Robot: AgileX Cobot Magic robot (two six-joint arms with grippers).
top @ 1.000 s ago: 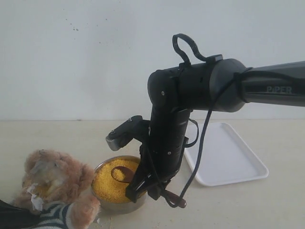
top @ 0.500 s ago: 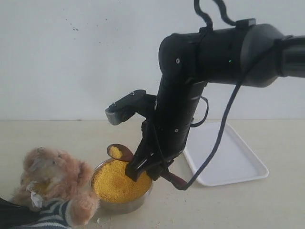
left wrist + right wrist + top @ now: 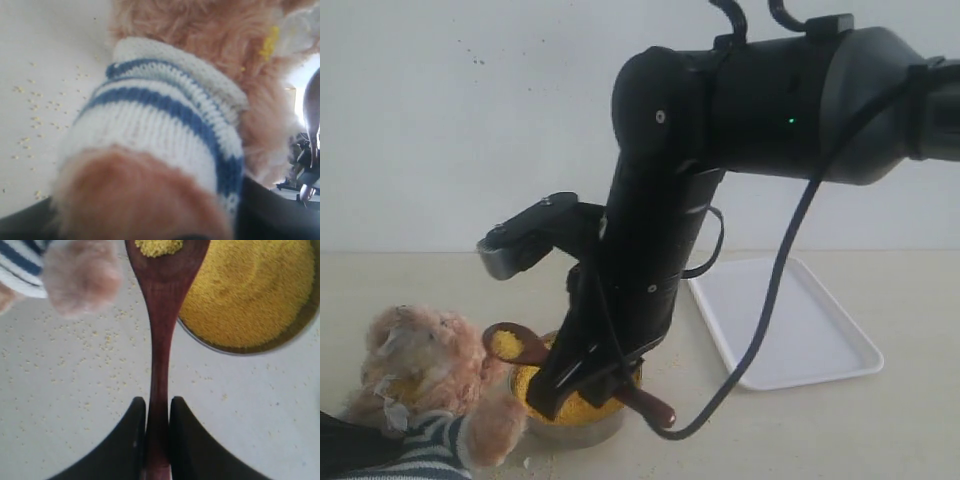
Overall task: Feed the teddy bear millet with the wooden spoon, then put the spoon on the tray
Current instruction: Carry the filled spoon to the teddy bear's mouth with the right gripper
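Observation:
The teddy bear sits at the front left in its striped shirt, with yellow grains stuck on its muzzle. My left gripper is shut on the bear's body, and its dark fingers flank the fur. My right gripper is shut on the handle of the wooden spoon. The spoon's bowl carries a small heap of millet and is still short of the bear's face. More millet fills the steel bowl under the right arm. The white tray lies to the right.
Loose yellow grains are scattered on the tabletop around the bear and the bowl. The bear's paw sticks out next to the spoon. A white wall stands close behind the table.
The right arm has lifted the spoon out of the bowl with millet on it. It is swinging left, bringing the spoon's bowl toward the bear's face.

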